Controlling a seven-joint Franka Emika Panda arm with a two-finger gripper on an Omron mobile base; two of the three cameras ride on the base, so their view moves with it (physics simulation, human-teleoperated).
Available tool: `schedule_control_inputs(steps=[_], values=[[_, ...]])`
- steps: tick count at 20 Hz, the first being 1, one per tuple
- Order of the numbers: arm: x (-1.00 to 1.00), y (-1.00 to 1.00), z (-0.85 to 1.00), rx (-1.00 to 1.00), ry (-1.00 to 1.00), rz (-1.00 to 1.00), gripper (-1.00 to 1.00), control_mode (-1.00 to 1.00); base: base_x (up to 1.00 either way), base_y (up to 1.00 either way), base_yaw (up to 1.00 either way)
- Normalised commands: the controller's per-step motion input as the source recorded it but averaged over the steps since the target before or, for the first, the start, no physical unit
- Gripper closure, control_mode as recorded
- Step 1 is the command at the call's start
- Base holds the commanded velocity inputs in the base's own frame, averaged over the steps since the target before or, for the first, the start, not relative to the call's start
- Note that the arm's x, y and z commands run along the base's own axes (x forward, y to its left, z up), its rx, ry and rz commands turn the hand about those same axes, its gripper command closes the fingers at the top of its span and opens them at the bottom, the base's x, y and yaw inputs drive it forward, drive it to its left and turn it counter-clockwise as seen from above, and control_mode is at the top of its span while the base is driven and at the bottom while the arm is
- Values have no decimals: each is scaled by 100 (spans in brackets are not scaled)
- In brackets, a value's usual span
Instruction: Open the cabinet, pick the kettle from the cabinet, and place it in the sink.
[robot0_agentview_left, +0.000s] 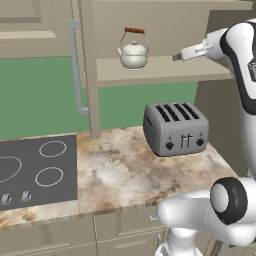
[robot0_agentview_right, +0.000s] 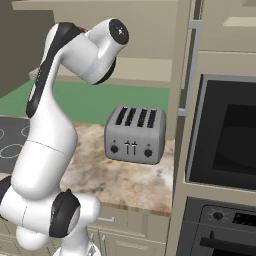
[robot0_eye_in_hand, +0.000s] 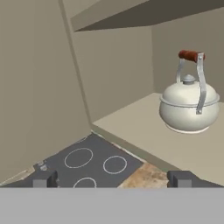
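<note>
Kettle is sitting upright on the shelf inside the cabinet, whose door is standing open w/ its silver bar handle showing edge-on in the left base view. Nothing else is sitting on that shelf beside it. Its arched wire handle is standing straight up, wooden bar at top; in the hand view the bar is running roughly left-right. Spout direction: to the left in the left base view. No writing or brand is readable on it.

Gripper is hovering off the shelf's front edge, fingers spread wide & holding nothing; kettle is sitting well apart from the tips, up and to the right in the hand view.

Below the shelf, grey four-slot toaster is standing on the marble counter, slots empty. Black cooktop w/ ring marks is lying at the counter's left. Dark oven is filling the right side in the right base view; no legible text on its panel
</note>
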Motion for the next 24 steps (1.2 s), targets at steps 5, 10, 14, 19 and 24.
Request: schedule_control_inputs(steps=[5,10,14,19,24], values=[[28,2,0,0,-1,0,-100,-100,0,0,0],[28,11,-2,1,-11,0,-100,-100,0,0,0],[27,13,0,0,-15,0,-100,-100,0,0,0],[19,10,0,0,-12,-1,-100,-100,0,0,0],[21,0,8,2,-1,0,-100,-100,0,0,0]])
